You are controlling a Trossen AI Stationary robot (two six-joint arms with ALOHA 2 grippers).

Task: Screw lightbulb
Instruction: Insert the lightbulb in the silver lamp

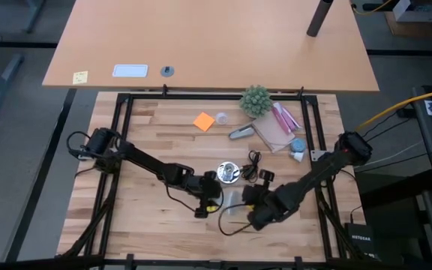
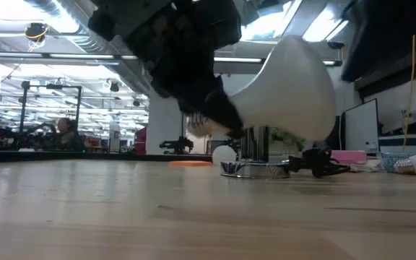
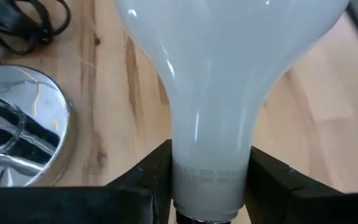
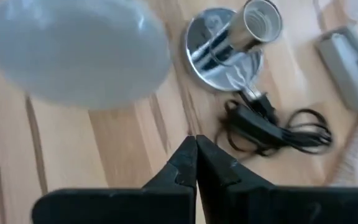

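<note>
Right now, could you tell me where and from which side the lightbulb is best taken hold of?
Grip the lightbulb at its narrow neck, coming in from the base end along its length, one finger on each side. The neck is slim and straight-sided, while the round head is wide and smooth. The left gripper already sits there; its fingers flank the neck just above the base.

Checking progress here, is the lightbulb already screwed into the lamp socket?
No, the lightbulb is apart from the empty socket.

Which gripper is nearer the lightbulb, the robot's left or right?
Left. The left gripper clamps the lightbulb at its neck, beside the silver base. The right gripper is shut and empty, pointing at the bulb's head without touching.
</note>
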